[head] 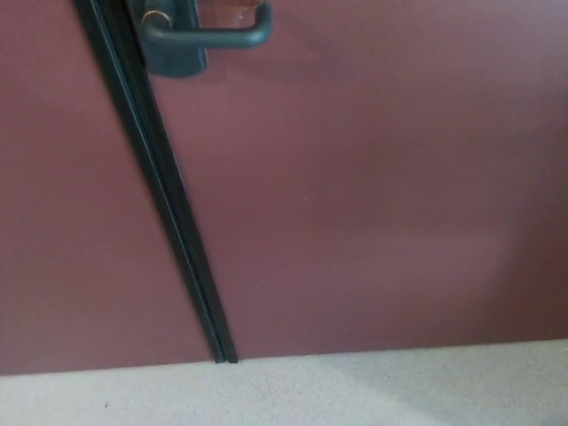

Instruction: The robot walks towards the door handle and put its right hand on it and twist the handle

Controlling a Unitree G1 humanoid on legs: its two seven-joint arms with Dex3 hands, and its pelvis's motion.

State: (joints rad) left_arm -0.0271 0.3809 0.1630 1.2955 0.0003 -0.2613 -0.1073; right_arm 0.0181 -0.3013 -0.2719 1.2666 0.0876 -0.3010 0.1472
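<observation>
A dark grey door handle [209, 35] shows at the top left of the head view, its lever pointing right from a dark plate [173, 49] with a copper ring round the lever's neck. It is mounted on a dark red door [373, 195]. Neither of my hands nor any arm is in the picture.
A black seam [164, 195] runs slanting from the top left down to the floor, splitting the red door from another red panel [62, 222] on the left. Pale speckled floor [311, 395] fills the bottom strip.
</observation>
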